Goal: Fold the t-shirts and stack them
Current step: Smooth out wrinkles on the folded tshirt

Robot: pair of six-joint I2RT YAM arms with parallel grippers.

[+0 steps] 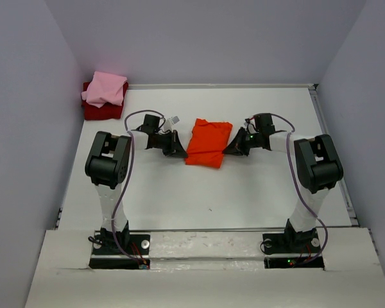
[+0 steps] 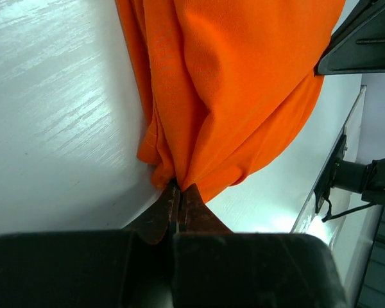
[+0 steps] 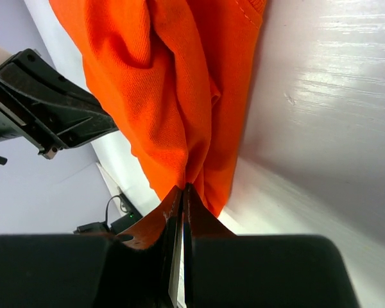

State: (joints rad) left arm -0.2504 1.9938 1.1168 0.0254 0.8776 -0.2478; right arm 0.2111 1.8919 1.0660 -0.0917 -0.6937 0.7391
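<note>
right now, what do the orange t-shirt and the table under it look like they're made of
The orange t-shirt: a soft knit, probably cotton jersey, matte; fine texture shows and it bunches into loose folds. The table: hard, smooth, white, likely painted or laminated board; semi-gloss, with streaky reflections and a faint grain.

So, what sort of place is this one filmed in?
Probably a robotics lab cell: a white tabletop boxed in by plain pale walls, two robot arms bolted at its near edge, and a bright orange-red cloth t-shirt between them.
</note>
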